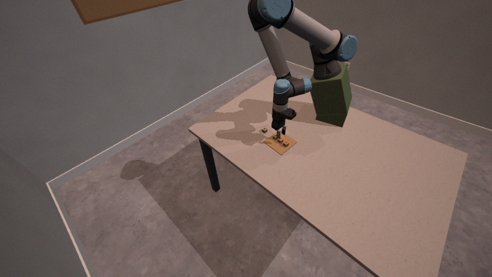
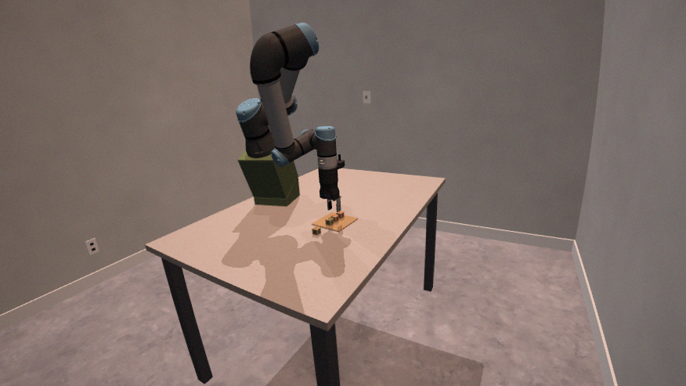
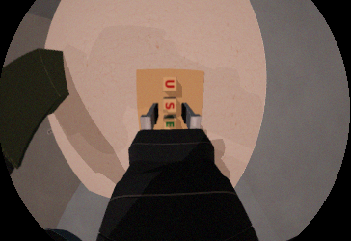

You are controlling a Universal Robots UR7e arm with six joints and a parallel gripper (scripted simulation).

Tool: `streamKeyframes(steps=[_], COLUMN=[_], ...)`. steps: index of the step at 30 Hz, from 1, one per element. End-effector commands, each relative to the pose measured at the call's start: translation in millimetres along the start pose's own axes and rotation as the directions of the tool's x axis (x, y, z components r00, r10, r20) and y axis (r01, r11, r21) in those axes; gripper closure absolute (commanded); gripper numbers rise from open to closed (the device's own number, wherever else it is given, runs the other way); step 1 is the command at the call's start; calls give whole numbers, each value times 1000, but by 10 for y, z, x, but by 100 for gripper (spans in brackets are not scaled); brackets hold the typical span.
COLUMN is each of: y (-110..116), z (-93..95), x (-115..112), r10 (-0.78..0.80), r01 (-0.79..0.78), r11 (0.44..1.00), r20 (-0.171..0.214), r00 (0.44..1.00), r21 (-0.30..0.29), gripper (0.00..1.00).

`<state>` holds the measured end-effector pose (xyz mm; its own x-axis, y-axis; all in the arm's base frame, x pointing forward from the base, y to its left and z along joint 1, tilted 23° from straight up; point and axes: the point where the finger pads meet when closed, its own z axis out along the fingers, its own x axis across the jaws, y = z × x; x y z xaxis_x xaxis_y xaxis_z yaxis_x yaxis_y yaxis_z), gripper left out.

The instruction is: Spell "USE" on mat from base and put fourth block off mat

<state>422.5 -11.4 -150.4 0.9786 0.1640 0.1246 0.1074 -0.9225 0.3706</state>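
Three small blocks stand in a close row on the tan mat [image 1: 281, 149] [image 2: 337, 226] [image 3: 148, 84]. In the wrist view they read U [image 3: 170, 85], S [image 3: 170, 105] and E [image 3: 170, 123] along the row, with the U nearest the camera. My gripper [image 1: 281, 132] [image 2: 333, 205] [image 3: 170, 109] is open and empty. It hangs a little above the middle of the row, its fingers either side of the S block without touching it. The fourth block [image 1: 264, 129] [image 2: 315, 230] lies on the table, off the mat, close to its edge.
The green robot base [image 1: 331, 99] [image 2: 268, 182] stands on the table [image 1: 363, 186] behind the mat. The table's edge runs well clear of the mat and the fourth block in the top view.
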Motion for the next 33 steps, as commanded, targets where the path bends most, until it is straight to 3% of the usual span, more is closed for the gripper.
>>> streamKeyframes(steps=[1, 5, 17, 18, 33], y=[1, 0, 0, 0, 0], z=[-229, -341, -428, -428, -428], x=[3, 2, 2, 2, 2], r10=[0, 0, 0, 0, 0], r01=[0, 0, 0, 0, 0], r11=[1000, 1000, 1000, 1000, 1000], r20=[-2, -2, -2, -2, -2], r00=[1000, 1000, 1000, 1000, 1000], r21=[-1, -1, -1, -1, -1], gripper=[21, 21, 21, 0, 0])
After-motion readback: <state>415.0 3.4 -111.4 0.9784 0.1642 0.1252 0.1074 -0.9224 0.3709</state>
